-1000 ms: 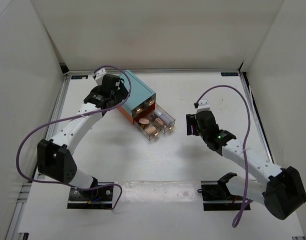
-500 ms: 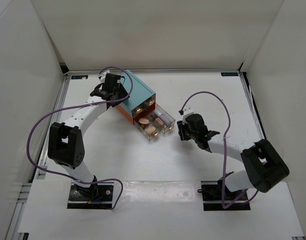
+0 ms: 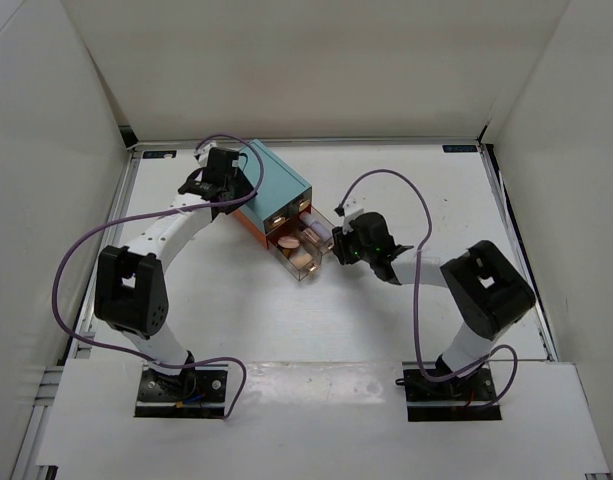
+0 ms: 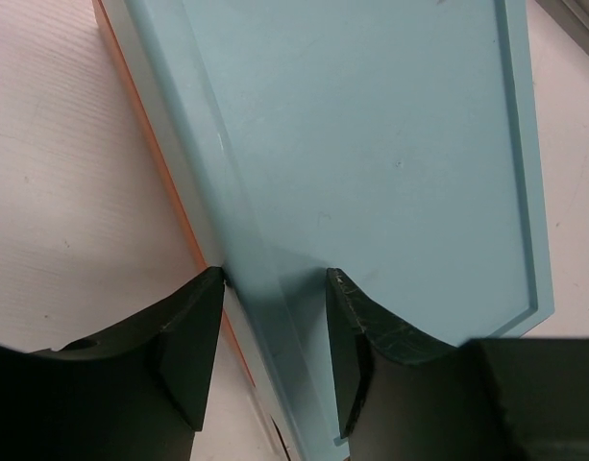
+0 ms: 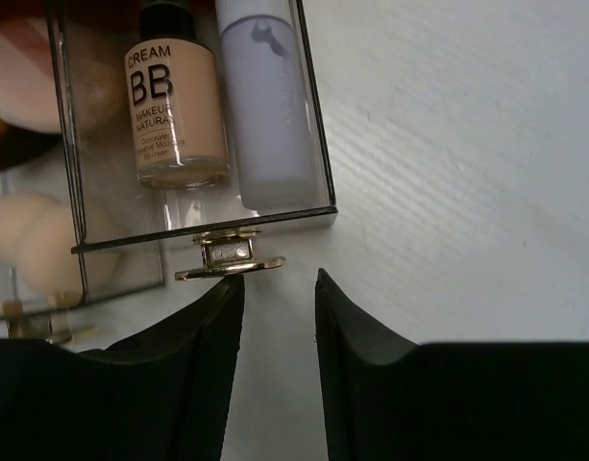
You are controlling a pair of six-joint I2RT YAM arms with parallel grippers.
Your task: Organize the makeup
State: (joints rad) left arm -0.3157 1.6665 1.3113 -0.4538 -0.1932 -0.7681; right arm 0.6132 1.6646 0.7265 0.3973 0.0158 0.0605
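Two arms worked over the white surface (image 3: 426,190), and one teal box (image 3: 278,180) stood on it toward the back left with two clear drawers pulled out of its front. One drawer (image 5: 102,206) held two items lying side by side: one BB cream bottle (image 5: 174,106) and one lavender tube (image 5: 270,115). The neighbouring drawer (image 3: 308,274) held two rounded pieces, one peach puff (image 3: 286,243) and one beige sponge (image 3: 303,261).

At the box's rear corner, the left end effector (image 4: 275,279) had its fingers partly closed on either side of the box's top edge. I could not tell whether they were actually pressing it. The right end effector (image 5: 279,279) stood narrowly open with nothing between its fingers, and one gold handle (image 5: 230,261) of the bottle drawer lay just ahead of its left finger.

A second before, the right end effector had been well out on the surface, apart from the drawers. It had since swung in to the drawer front, and that drawer seemed to stick out less. The left arm had folded its elbow back, though its end effector had hardly left the box.
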